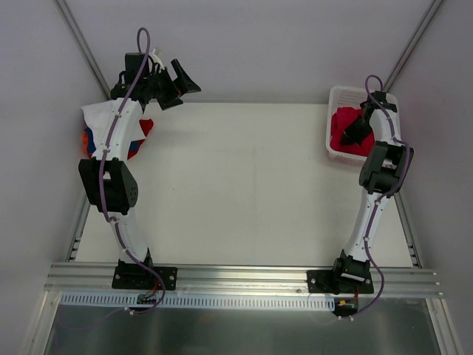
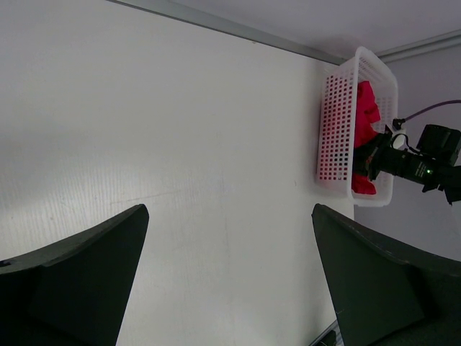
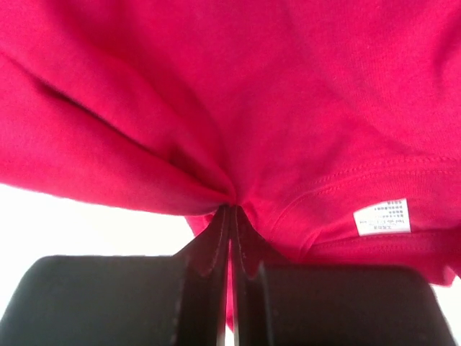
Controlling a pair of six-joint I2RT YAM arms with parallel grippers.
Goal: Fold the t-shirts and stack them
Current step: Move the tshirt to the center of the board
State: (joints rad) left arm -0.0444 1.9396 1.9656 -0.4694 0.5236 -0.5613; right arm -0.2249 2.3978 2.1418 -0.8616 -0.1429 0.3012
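Big crimson shirt [image 1: 340, 130] sat bunched in the basket [image 1: 336, 94] far right; folded tees [image 1: 94, 117], white on top, lay stacked far left.

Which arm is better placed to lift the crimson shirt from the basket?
Right: the right pincer is shut on the crimson shirt in the basket. The left pincer is open, across the table near the folded shirts.

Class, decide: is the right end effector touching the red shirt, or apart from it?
Touching. The right wrist view shows the right end effector shut on a pinched fold of the red shirt.
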